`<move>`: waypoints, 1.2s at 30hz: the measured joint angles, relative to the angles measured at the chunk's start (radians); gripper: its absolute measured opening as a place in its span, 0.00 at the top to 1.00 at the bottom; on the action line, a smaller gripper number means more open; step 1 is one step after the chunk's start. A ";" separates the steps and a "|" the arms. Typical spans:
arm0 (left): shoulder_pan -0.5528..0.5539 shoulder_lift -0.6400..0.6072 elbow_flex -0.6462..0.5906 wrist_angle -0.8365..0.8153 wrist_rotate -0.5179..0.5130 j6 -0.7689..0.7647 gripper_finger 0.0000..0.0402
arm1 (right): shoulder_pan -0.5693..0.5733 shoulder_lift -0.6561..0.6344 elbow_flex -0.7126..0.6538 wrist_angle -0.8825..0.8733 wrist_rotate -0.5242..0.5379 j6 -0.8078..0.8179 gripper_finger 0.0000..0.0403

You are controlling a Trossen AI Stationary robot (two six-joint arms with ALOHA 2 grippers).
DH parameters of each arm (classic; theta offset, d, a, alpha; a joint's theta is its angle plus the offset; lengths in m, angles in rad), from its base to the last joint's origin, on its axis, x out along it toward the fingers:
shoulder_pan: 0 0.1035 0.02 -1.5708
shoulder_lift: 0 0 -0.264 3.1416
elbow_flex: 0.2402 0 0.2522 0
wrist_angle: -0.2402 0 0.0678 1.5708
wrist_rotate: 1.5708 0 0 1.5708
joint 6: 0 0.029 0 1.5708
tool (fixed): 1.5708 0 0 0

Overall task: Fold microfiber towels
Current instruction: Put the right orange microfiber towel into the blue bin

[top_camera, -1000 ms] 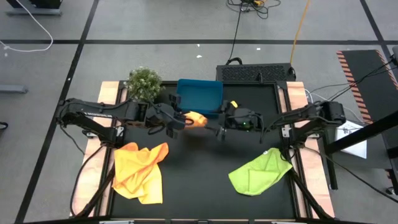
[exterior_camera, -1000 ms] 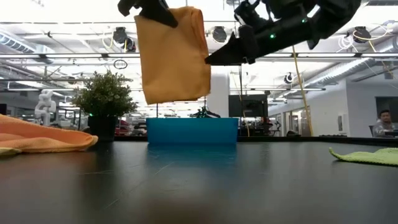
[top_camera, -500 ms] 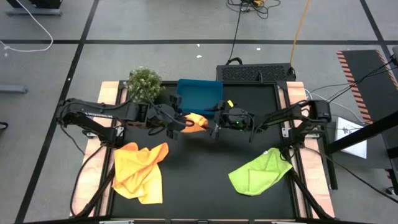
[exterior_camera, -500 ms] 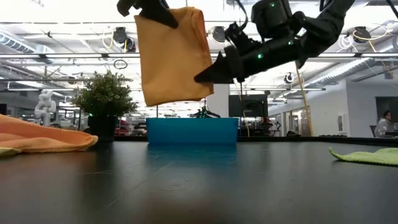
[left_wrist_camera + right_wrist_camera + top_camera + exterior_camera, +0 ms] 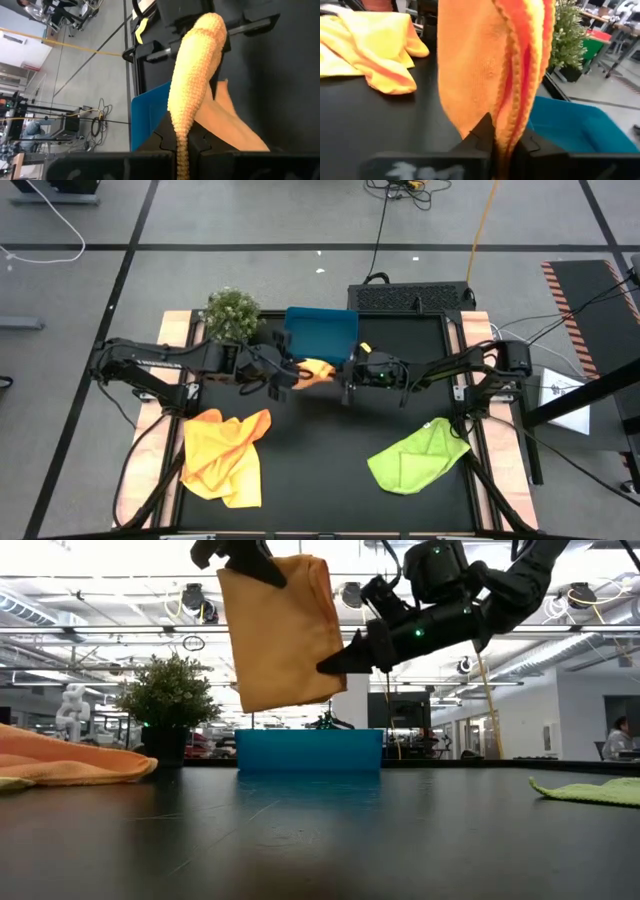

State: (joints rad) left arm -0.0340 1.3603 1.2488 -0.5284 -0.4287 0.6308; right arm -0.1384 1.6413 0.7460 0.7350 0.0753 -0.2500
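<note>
One fuzzy, folded orange-yellow towel (image 5: 278,630)

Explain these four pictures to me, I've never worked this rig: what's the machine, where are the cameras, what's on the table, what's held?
Two dark robot arms work at a black table. One camera looks down from above, one sits at table height, one rides on each wrist. The left claw and right claw are both shut on a folded orange towel, lifted in the air. On the table lie a yellow-orange towel pile, a green towel, a blue tray and a small plant.
</note>
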 joint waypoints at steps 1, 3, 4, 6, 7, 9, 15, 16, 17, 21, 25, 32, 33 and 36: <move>0.009 -0.001 0.000 -0.003 0.002 0.000 1.00 | -0.004 -0.009 0.000 -0.005 0.009 -0.012 0.97; 0.042 -0.003 0.000 -0.012 0.019 0.000 1.00 | -0.011 -0.035 0.000 -0.022 0.066 -0.038 0.98; 0.061 -0.003 0.000 -0.015 0.032 0.000 1.00 | -0.015 -0.052 0.000 -0.036 0.096 -0.056 0.99; 0.107 -0.003 -0.007 -0.003 0.062 -0.001 1.00 | -0.026 -0.084 0.000 -0.066 0.161 -0.100 0.99; 0.128 -0.003 -0.015 0.011 0.070 0.000 1.00 | -0.032 -0.098 0.000 -0.079 0.190 -0.119 0.99; 0.172 -0.003 -0.033 0.043 0.074 0.005 1.00 | -0.047 -0.128 0.000 -0.120 0.237 -0.156 0.99; 0.314 -0.003 -0.132 0.253 0.145 0.027 1.00 | -0.125 -0.164 0.001 -0.187 0.264 -0.190 1.00; 0.337 -0.003 -0.149 0.288 0.175 0.027 1.00 | -0.138 -0.164 0.001 -0.194 0.263 -0.191 1.00; 0.361 -0.003 -0.166 0.323 0.207 0.026 1.00 | -0.151 -0.164 0.001 -0.202 0.260 -0.193 1.00; 0.432 -0.003 -0.223 0.404 0.287 0.014 0.91 | -0.185 -0.164 0.001 -0.206 0.258 -0.201 1.00; 0.477 -0.003 -0.256 0.450 0.266 0.012 0.75 | -0.214 -0.164 0.010 -0.189 0.243 -0.226 1.00; 0.529 -0.003 -0.266 0.480 0.287 -0.027 0.62 | -0.242 -0.164 0.115 -0.282 0.193 -0.224 1.00; 0.529 -0.003 -0.266 0.480 0.287 -0.028 0.61 | -0.242 -0.164 0.129 -0.290 0.187 -0.228 1.00; 0.520 -0.003 -0.266 0.473 0.290 -0.029 0.59 | -0.242 -0.164 0.164 -0.318 0.185 -0.233 1.00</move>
State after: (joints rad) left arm 0.4863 1.3571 0.9825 -0.0554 -0.1387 0.6022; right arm -0.3805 1.4773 0.9097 0.4171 0.2604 -0.4832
